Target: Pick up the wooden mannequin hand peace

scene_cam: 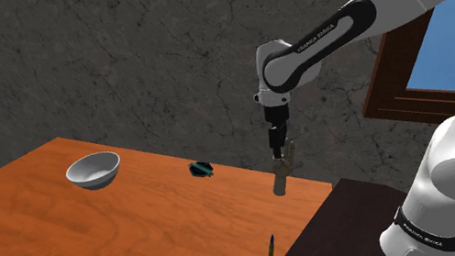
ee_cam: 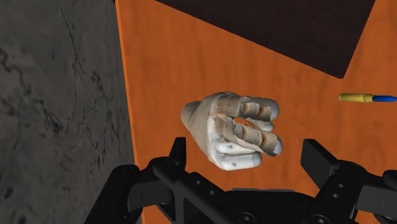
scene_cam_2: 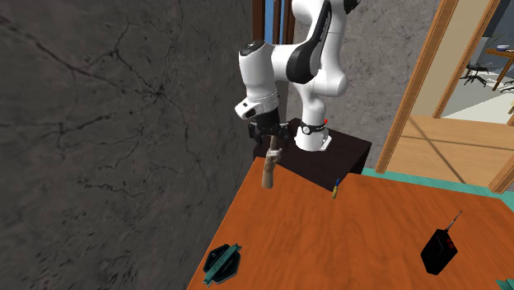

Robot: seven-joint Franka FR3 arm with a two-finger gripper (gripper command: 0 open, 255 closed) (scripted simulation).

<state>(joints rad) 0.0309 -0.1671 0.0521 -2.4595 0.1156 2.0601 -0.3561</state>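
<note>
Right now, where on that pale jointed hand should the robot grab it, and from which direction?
Probably from straight above, closing across its upper part, the palm and curled fingers. The mannequin hand stands roughly upright on the table, so its top faces the open tool. The tool's fingers stand either side of it without touching, so a sideways approach looks needless.
</note>
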